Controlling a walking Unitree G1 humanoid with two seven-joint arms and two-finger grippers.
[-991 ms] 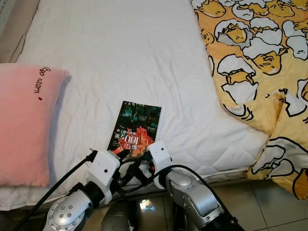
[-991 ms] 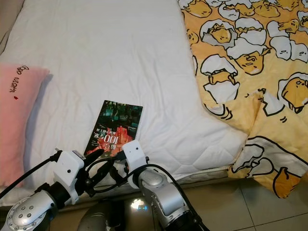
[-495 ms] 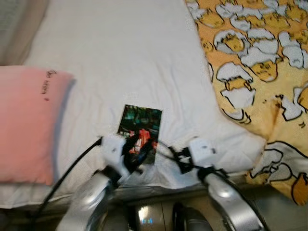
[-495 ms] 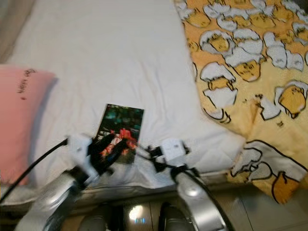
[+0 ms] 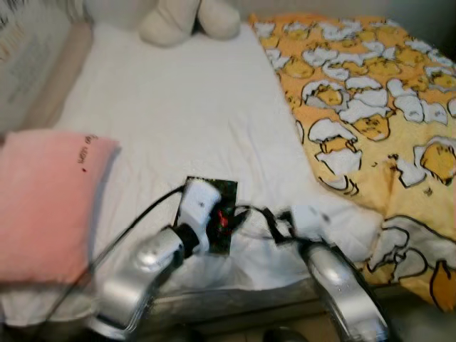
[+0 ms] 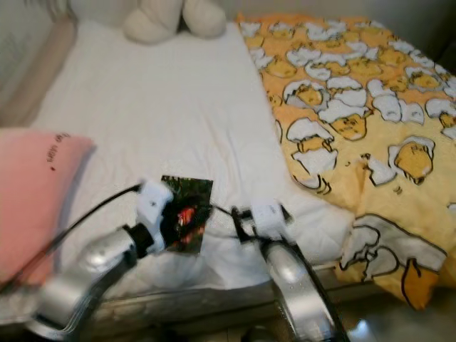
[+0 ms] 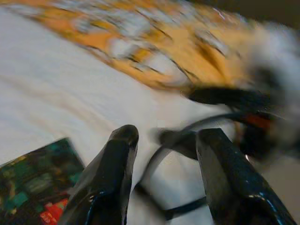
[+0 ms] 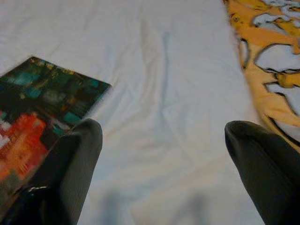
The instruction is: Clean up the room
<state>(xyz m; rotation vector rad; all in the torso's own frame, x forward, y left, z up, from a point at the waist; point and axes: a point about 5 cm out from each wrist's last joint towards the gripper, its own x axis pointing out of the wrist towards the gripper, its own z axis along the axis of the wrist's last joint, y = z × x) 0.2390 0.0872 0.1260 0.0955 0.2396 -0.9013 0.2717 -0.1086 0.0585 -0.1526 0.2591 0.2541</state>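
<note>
Left claw (image 5: 226,217) now over book (image 8: 35,101), long axis up-bed.

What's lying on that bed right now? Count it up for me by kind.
Books: 1, the dark book near the bed's front edge
Pillows: 2, the pink pillow and the large pale one with lettering
Blankets: 1, the yellow cartoon-print blanket
Plush toys: 1, the cream plush toy at the far end
Total: 5

I'm holding both arms stretched forward, left gripper (image 7: 164,178) partly open and right gripper (image 8: 164,173) spreading its fingers wide apart.
</note>
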